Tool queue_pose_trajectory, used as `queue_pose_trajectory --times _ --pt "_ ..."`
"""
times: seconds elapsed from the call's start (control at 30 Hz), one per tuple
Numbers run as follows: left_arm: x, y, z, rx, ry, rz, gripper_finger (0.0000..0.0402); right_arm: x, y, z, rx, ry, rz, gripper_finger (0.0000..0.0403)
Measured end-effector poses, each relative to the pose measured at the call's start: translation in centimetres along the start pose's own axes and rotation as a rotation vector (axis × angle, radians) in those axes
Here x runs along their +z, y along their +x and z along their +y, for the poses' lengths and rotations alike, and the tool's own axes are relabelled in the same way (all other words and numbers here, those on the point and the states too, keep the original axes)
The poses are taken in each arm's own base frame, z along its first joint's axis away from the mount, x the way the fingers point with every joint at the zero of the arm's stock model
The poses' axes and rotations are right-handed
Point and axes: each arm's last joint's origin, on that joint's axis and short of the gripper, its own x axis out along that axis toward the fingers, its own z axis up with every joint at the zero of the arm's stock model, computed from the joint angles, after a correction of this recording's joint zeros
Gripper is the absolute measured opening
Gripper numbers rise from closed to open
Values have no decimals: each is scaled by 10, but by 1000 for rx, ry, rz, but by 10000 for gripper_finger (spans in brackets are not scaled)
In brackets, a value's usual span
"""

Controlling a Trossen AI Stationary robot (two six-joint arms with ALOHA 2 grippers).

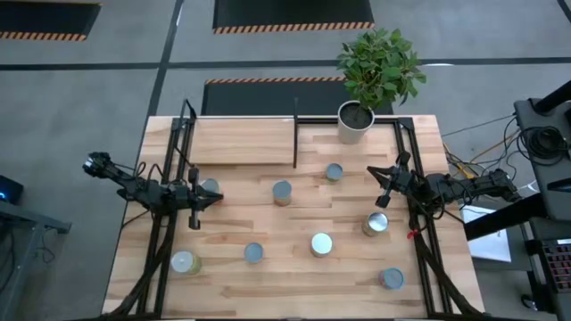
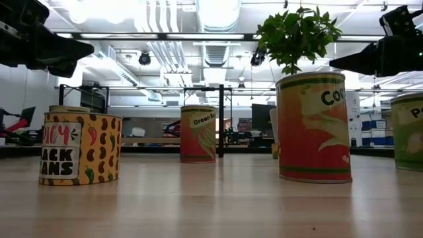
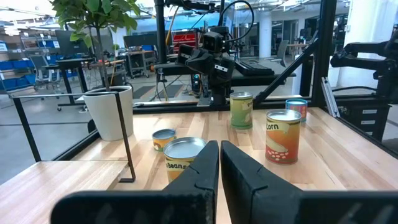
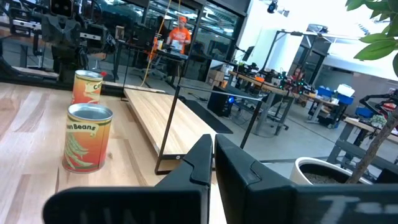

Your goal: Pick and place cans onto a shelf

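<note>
The wooden tabletop (image 1: 357,267) carries everything, and the shelf (image 1: 241,141), a light-wood panel with thin black posts, sits at its far edge, bare of cans. It lies ahead of and to one side of both pairs of fingers. A white plant pot (image 1: 354,122) stands at the shelf's right end, near the right gripper (image 1: 384,183).

Eight cans are scattered over the tabletop, none on the shelf. The left gripper (image 1: 198,198) hovers at the left edge with its fingers pressed together, holding nothing; a silvery-topped can (image 1: 209,186) lies just beside its fingertips. The right gripper's fingers are likewise together and empty, with a tan-labelled can (image 1: 376,223) just beside them and a blue-grey-topped can (image 1: 334,172) ahead, towards the centre.

The risk, as I judge it: fingers this narrow must spread before descending, or they will strike a lid and tip the can. The shelf's posts and the pot could also snag a carried can.

Readable labels: "Green Beans" on an orange can (image 4: 87,137), "Corn" on another (image 3: 283,135), and part of "Black Beans" on a yellow can (image 2: 80,149).
</note>
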Motion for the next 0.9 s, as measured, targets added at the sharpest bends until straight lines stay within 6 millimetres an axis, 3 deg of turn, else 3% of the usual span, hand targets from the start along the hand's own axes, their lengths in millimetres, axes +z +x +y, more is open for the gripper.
queue_pose_trajectory --times 0.63,0.9 --pt "0 0 0 0 0 0 0 0 0 0 0 -8 0 9" --pt "1 0 0 1 103 -6 0 0 0 0 -2 -488 -3 9"
